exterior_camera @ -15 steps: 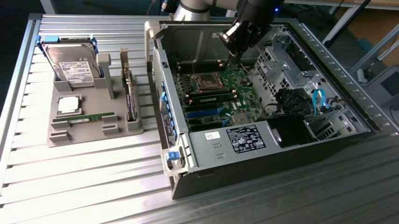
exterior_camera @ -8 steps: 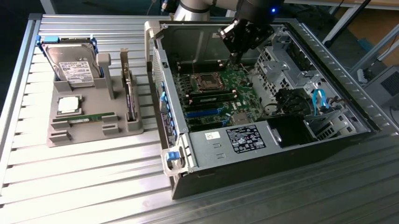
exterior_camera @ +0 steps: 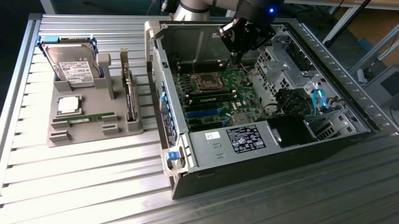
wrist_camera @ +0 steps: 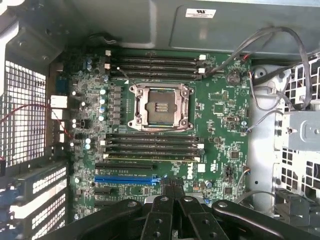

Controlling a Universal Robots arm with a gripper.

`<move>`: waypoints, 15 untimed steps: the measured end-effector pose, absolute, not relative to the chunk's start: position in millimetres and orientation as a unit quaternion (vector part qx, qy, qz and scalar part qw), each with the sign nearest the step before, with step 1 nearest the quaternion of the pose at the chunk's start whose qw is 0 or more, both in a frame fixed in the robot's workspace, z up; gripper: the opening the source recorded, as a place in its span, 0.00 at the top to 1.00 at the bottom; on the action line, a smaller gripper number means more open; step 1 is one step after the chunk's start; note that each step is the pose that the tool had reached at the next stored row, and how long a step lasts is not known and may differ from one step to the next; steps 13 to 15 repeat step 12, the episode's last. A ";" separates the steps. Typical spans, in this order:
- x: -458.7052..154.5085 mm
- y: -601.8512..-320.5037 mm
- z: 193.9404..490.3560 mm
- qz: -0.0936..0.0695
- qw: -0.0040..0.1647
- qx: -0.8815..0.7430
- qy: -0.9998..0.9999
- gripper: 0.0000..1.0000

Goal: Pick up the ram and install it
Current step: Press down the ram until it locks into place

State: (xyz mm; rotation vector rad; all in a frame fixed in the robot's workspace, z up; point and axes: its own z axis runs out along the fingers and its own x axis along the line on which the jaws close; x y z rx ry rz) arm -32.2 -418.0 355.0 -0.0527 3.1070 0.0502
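The fingers are pressed together with nothing between them, hanging inside the open computer case above the motherboard. The ram lies well apart at about nine o'clock in the exterior view, slotted in the grey holder on the counter. The risk, as I judge it, is catching the case wall or the loose cables on leaving. The hard drive, processor chip and expansion card crowd the ram.

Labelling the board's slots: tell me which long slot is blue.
The one blue expansion slot, alongside a black slot; the memory slots by the processor socket are black.
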 end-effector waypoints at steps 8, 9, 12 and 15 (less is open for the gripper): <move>-31.1 -418.0 355.1 0.016 0.007 -0.017 1.000 0.90; -31.0 -417.9 355.0 0.016 0.007 -0.017 1.000 0.90; -31.0 -418.0 355.0 0.016 0.007 -0.017 1.000 0.90; -31.0 -418.0 355.0 0.016 0.007 -0.017 1.000 0.90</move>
